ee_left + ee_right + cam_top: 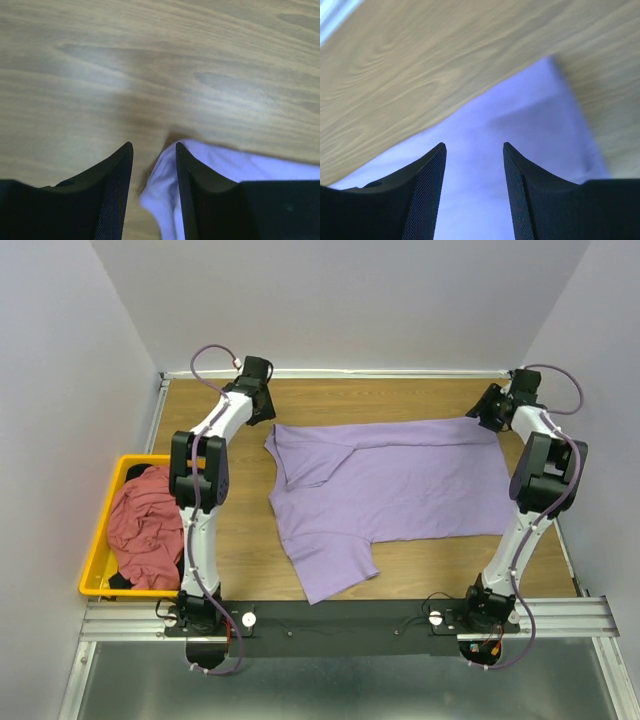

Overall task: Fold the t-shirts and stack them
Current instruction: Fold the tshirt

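1. Your left gripper (pixel 154 145) has its jaws apart and clamped on nothing. Bare wood of the table (pixel 150 60) shows in the gap next to the left-hand finger.
2. A rounded edge of the lavender t-shirt (pixel 162 192) lies inside that gap, close against the inner face of the right-hand finger. It runs on under that finger and out to the right. Ahead of the tips you have only wood.
3. Your right gripper (pixel 474 145) also has its jaws apart and holds nothing. Lavender cloth fills the gap between the fingers (pixel 425 200) and spreads beneath both of them.
4. Ahead of the right jaws the shirt's edge runs on a slant, from low on the left up to a corner ahead and to the right of the tips. Past that edge is wood.
5. In the top view the shirt lies spread flat on the table between your two sets of jaws. The left jaws are at its far left corner and the right jaws at its far right corner. One sleeve points back toward the arm bases.
6. Just inward of your left jaws, a flap of cloth lies doubled over onto the shirt's body.
7. Well away from the left jaws, beyond the left arm, the yellow bin (pixel 92 570) sits at the table's left side. It holds the heaped red-pink t-shirt (pixel 145 525), with the dark t-shirt (pixel 140 474) showing at its far end.
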Motion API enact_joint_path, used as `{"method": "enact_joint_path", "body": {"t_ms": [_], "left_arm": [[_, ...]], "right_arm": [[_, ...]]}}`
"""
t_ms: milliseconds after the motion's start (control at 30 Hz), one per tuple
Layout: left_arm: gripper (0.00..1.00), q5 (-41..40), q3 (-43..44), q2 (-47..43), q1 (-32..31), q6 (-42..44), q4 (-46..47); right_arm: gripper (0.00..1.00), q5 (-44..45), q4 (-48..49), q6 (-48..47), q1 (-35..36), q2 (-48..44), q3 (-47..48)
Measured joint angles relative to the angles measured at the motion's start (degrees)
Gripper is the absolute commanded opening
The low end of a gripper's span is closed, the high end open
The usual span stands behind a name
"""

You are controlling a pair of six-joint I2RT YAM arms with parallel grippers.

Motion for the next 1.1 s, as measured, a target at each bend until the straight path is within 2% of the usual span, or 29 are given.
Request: {"method": "enact_joint_path", "body": {"t_ms": [100, 233, 333, 433, 533, 667, 1100], "left_arm": [[0.48, -2.08, -7.56, -7.72, -0.87, 2.47, 1.68], [0.46, -5.46, -18.14, -19.5, -5.6, 6.54, 5.16], [0.44, -6.43, -25.03, -27.78, -13.68, 8.79, 8.35], [0.42, -6.45, -30.34, -31.89, -21.53, 10.03, 9.73], [0.4, -6.25, -34.1, -32.09, -27.96, 10.69, 10.47], [0.38, -6.25, -35.19, -29.27, -31.93, 11.19, 10.91], [0.35, -8.26, -30.12, -16.31, -32.46, 14.47, 13.51]], "right_arm": [[0.57, 0.13, -0.15, 0.52, 3.17, -5.7, -3.3], [0.57, 0.13, 0.7, 1.75, 11.21, -14.4, -8.92], [0.57, -0.31, 1.2, 2.8, 16.57, -18.6, -14.08], [0.57, -0.5, 0.96, 3.76, 19.12, -21.18, -19.3], [0.57, -0.48, 0.46, 4.7, 19.61, -24.11, -25.59], [0.57, -0.48, -0.39, 5.42, 19.61, -28.85, -32.06], [0.57, 0.63, -0.46, 7.17, 19.76, -42.34, -44.61]]}}
